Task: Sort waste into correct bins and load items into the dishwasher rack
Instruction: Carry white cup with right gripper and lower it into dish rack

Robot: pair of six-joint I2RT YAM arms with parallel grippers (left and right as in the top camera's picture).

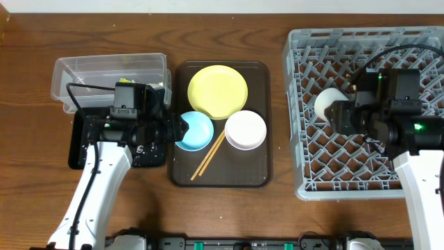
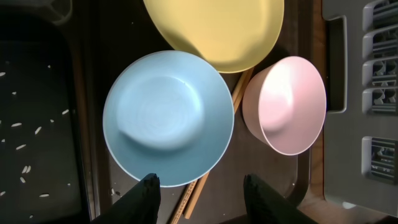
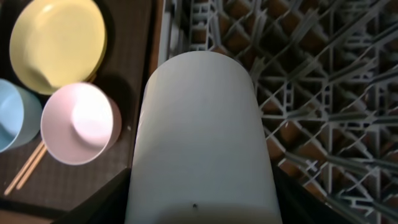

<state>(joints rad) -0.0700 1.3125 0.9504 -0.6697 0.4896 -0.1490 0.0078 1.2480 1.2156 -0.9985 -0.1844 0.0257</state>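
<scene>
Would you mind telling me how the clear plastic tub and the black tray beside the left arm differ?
The clear tub is see-through, the black tray opaque. The tub has tall walls; the tray is shallow. Scattered white grains lie in the tray; the tub's contents are unclear. Both are rectangular, similar in footprint, left of the brown serving tray.

From here the yellow plate, light blue bowl and white bowl crowd the upper brown tray. The chopsticks slant through the gap between the bowls. The tray's lower right corner is bare. Open surface runs between tray and rack, whose pegs block low passes. The right claw, clamped round the pale cup, hangs over the rack's left side.
</scene>
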